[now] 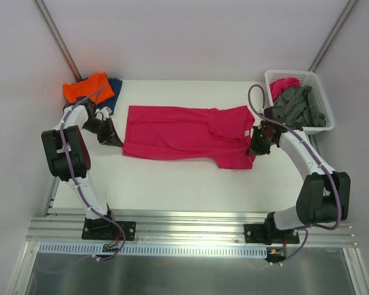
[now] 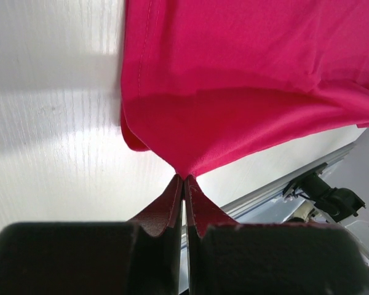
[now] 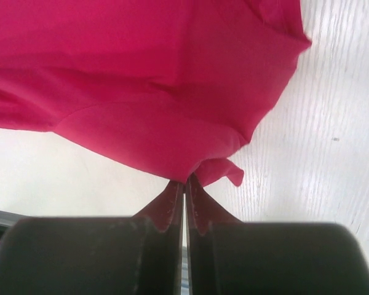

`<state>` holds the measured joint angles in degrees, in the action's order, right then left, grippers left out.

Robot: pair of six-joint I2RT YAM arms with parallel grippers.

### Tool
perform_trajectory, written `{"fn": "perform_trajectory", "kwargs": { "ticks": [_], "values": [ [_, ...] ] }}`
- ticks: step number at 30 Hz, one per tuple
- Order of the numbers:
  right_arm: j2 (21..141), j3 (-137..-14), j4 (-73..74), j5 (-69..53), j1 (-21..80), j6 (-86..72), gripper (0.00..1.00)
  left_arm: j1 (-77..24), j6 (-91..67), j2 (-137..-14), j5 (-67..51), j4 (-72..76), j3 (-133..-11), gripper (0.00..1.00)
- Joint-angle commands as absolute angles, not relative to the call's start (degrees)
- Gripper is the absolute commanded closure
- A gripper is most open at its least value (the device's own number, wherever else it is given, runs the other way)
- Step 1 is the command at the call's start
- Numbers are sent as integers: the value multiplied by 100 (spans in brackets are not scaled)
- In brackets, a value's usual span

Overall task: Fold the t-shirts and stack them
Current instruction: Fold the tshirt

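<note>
A pink t-shirt (image 1: 178,132) is laid out across the middle of the white worktop (image 1: 184,184), its length running from left to right. It lies mostly flat, and near its right end the cloth is doubled over and creased.

The left tool (image 2: 183,179) is clenched on the near left corner of the pink t-shirt. In the left wrist view the cloth is drawn up into a point that is pinched between the closed tips, with a shadowed fold hanging just behind it. The right tool (image 3: 184,180) is clenched on the near right corner of the same shirt. In the right wrist view the edge is gathered into the closed tips, and a small flap is seen curling out beside them.

At the far left corner of the worktop an orange t-shirt (image 1: 86,89) is placed, touching a dark blue t-shirt (image 1: 115,89) that shows at its right side. At the far right a white basket (image 1: 295,75) is set, well apart from that pair. A grey t-shirt (image 1: 301,104) is heaped inside it, and a piece of pink cloth (image 1: 284,85) is seen behind the grey one.
</note>
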<state>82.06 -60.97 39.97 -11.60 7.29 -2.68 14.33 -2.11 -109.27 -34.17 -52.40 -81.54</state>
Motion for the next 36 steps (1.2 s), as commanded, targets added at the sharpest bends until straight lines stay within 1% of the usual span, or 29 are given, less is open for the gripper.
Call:
{"fn": "perform_trajectory", "kwargs": {
  "ticks": [1, 13, 22, 28, 36],
  "values": [
    [8349, -6512, 3885, -1178, 668, -158, 99, 1450, -114, -11091, -3577, -5379, -8472, 100],
    [8701, -6723, 3771, -1204, 668, -97, 99, 1354, -88, -11619, -3507, -5344, -9202, 100],
    [8850, -7119, 3674, -1213, 642, -105, 99, 1151, -53, -11602, -3744, -5353, -9466, 100],
    [8754, -7137, 3770, -1344, 650, -228, 99, 1099, 60, -11093, -3920, -5379, -8993, 100],
    [8209, -6443, 3990, -1582, 694, -343, 99, 1107, 149, -10381, -4043, -5502, -8218, 100]
  ]
}}
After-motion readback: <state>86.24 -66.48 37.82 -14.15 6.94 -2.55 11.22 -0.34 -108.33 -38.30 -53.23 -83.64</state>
